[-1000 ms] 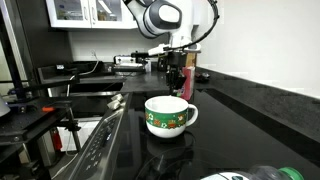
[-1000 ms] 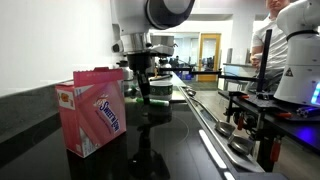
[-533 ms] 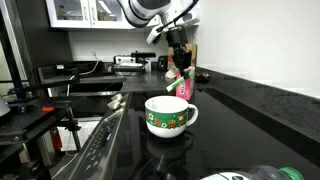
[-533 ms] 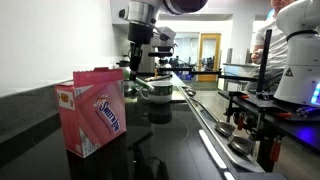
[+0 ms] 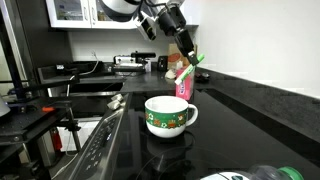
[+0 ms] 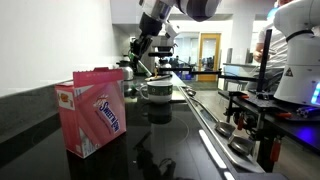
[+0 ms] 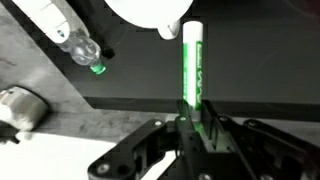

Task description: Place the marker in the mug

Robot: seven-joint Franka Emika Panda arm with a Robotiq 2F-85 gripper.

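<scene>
- Marker (image 7: 193,62): held in the tool (image 7: 192,128), clear of the table (image 5: 255,120), higher than the mug (image 5: 168,115) and outside it.
- Tool state: the fingers are clamped on the marker's near end, and the rest of the barrel sticks out straight ahead in the wrist view.
- Marker appearance: slim white barrel with bright green along most of its length and a pale, rounded far end.
- Marker end: in the wrist view it lies just beside the mug's white rim, not over the opening.
- Mug: upright on the table, white with a green patterned band round the outside and a handle at one side. Its inside reads white, but too little shows to tell whether anything is in it.
- Box (image 6: 97,110): pink carton, upright and open, standing well apart from the mug in an exterior view. Contents not visible.
- Bottle (image 7: 80,48): clear, green cap, lying on its side on the table near the mug. Contents cannot be told.
</scene>
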